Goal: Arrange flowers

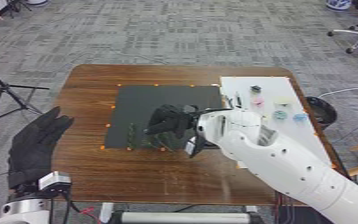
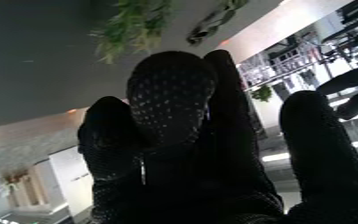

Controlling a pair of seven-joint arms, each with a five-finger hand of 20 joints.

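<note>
In the head view, my right hand (image 1: 168,120) is over the black mat (image 1: 153,102). Green leafy stems (image 1: 131,134) lie on the mat's near part, some close beside that hand. Small flower heads rest on the white board: pink (image 1: 257,101), pale yellow (image 1: 282,100), teal (image 1: 279,115), blue (image 1: 300,117) and a dark one (image 1: 255,89). My left hand (image 1: 35,145) is open off the table's left side. In the right wrist view, my right hand (image 2: 171,97) hides whatever lies behind it; green leaves (image 2: 135,25) and a dark twisted piece (image 2: 213,21) are beyond it.
The brown table (image 1: 82,167) carries the mat and the white board (image 1: 300,137). Small orange markers edge the mat. A black round object (image 1: 321,111) stands off the table's right edge, and a tripod (image 1: 7,90) is at the left on the grey floor.
</note>
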